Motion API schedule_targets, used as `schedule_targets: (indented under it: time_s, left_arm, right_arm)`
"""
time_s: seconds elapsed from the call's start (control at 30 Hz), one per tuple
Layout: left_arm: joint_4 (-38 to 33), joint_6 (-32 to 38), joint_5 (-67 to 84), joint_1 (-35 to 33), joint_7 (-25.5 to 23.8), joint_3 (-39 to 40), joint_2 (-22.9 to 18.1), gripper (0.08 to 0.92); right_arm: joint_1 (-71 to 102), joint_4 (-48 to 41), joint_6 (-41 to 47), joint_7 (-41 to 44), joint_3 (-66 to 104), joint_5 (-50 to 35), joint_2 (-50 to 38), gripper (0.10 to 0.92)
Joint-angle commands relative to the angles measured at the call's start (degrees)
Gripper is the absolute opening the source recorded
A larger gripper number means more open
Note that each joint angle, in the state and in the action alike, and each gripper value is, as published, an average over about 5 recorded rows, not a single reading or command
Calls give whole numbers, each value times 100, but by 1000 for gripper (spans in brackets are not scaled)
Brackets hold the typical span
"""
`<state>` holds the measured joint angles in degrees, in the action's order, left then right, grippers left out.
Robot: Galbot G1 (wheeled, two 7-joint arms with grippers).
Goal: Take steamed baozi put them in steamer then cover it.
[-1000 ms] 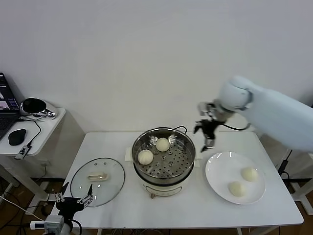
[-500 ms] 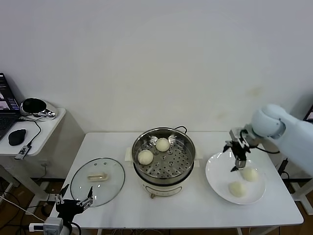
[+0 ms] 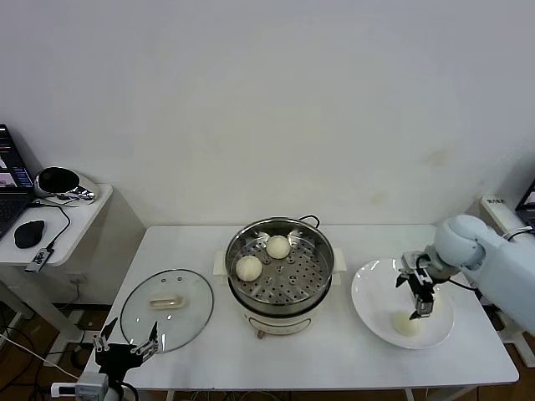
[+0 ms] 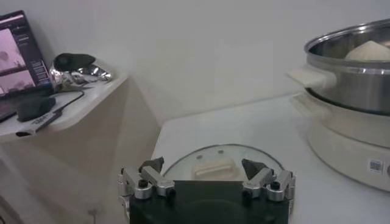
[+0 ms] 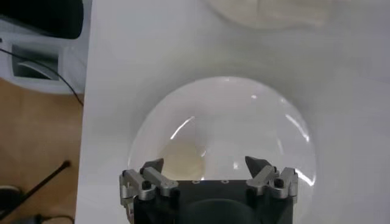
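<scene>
Lab-style test room: bare white wall (image 3: 267, 100), white table (image 3: 318, 351), side desk (image 3: 71, 219) with laptop (image 3: 10, 180), mouse (image 3: 29, 234).

A plain white wall (image 3: 267, 100) fills the back, evenly lit, with no window in sight. Before it stands a white counter (image 3: 309, 355) on thin legs. To the left, just beside it, is a lower white side table (image 3: 71, 219) carrying a laptop (image 3: 10, 180), a black mouse (image 3: 29, 234), a dark rounded object (image 3: 57, 180) and a cable. Brown wood floor (image 3: 25, 347) shows below, with cables lying on it.
</scene>
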<state>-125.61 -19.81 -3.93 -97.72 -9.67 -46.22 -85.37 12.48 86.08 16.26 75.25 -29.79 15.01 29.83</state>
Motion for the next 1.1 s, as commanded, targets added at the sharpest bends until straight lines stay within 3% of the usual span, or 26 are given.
schedule_targets:
  time_s: [0.03, 1.1]
  left_arm:
    - [21, -2, -7, -12, -3, 9, -3, 823]
    - [111, 2, -26, 5, -1, 22, -31, 823]
  right_arm:
    - [656, -159, -62, -25, 377, 310, 12, 823]
    - [1037, -667, -105, -334, 630, 625, 435, 818]
